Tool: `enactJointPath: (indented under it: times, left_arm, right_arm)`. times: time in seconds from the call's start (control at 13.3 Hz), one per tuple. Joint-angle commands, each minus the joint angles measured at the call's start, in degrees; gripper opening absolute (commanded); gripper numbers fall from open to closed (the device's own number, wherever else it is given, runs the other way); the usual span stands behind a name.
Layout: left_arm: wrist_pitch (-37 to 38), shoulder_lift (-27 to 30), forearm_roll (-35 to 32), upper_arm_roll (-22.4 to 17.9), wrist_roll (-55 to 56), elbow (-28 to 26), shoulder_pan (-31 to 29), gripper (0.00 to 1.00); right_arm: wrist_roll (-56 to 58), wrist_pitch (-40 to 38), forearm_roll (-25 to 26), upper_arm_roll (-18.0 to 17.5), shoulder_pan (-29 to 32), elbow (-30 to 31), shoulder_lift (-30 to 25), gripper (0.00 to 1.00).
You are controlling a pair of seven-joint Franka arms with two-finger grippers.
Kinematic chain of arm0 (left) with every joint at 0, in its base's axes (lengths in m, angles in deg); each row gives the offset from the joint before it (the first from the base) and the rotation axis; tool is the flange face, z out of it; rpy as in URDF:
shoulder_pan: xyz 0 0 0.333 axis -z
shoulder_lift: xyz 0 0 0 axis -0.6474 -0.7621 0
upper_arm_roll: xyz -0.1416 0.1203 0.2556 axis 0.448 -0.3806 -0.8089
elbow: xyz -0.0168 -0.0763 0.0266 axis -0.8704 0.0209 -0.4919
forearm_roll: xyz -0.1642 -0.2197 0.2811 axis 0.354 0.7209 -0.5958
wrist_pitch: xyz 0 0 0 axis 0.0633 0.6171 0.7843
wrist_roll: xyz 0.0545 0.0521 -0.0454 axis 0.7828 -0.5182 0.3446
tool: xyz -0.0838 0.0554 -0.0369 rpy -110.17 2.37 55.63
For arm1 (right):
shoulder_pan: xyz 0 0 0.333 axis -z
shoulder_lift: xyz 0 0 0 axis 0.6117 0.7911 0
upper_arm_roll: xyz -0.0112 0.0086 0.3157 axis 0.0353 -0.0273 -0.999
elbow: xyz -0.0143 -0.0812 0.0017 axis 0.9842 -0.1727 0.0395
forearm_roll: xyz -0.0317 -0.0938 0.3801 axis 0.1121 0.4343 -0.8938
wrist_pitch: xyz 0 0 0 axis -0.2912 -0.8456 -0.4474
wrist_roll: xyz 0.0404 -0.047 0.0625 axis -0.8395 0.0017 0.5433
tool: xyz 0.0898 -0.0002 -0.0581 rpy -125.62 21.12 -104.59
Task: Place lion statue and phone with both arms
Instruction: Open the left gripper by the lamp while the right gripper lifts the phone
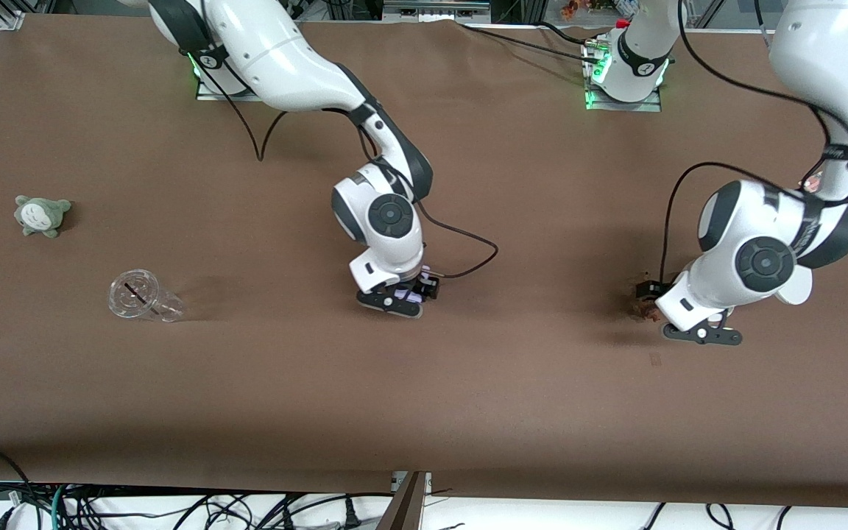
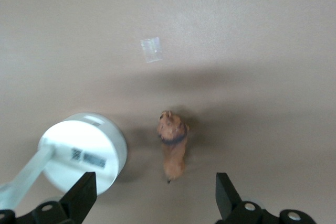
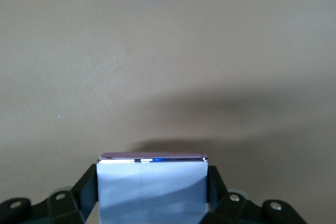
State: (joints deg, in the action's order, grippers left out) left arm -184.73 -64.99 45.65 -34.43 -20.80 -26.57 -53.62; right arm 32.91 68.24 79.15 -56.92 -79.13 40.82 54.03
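While both arms are low over the brown table [image 1: 468,397], the front view shows the right gripper [image 1: 403,296] near the middle of the surface, with a little of the pale phone [image 1: 419,293] between its fingers. The left gripper [image 1: 696,324] is close to the edge at the left arm's end, and the lion statue [image 1: 645,303] stands on the table just beside it. A plush toy [image 1: 41,214] and a clear cup [image 1: 143,296] lie near the edge at the right arm's end.

From the left wrist view, the jaws are wide apart and empty, the lion statue [image 2: 172,144] stands between them, and a white round stand [image 2: 84,152] is beside it. I judge this arm should rise straight up without touching the figurine.

From the right wrist view, the fingers are clamped on the phone [image 3: 152,187], which they hold flat above the bare table. I think it should be lowered gently and kept flat before the jaws open.
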Motion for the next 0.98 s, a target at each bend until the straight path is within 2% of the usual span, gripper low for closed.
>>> enactJointPath:
  times: [0.0, 0.23, 0.45, 0.68, 0.83, 0.9]
  left_arm:
    - [9.34, 0.59, -0.59, 1.79, -0.16, 7.08, 0.26, 1.00]
    - [17.87, 1.64, -0.42, 3.38, -0.43, 15.18, 0.09, 1.00]
    - [20.61, 4.89, 0.80, 3.82, -0.43, 16.43, -0.35, 1.00]
    - [26.31, 9.20, 7.12, 3.73, -0.69, 17.56, -1.84, 1.00]
    - [31.23, 10.09, 10.99, 3.56, -2.88, 20.28, -2.99, 1.00]
    - [33.43, 11.04, 13.01, 2.25, -5.41, 20.47, -2.99, 1.00]
  right_arm:
    - [8.62, -11.10, -0.02, -0.78, 3.79, 1.91, -9.25, 0.00]
    - [16.09, -21.40, -0.02, -0.69, 7.74, 2.35, -15.58, 0.00]
    - [25.23, -28.00, -0.02, 0.88, 11.70, 5.33, -22.00, 0.00]
    - [38.04, -29.96, -0.11, 7.99, 12.41, 10.68, -26.05, 0.00]
    - [47.37, -27.77, -0.72, 12.74, 12.68, 14.64, -26.59, 0.00]
    - [50.89, -24.89, -2.98, 14.41, 13.29, 17.27, -26.59, 0.00]
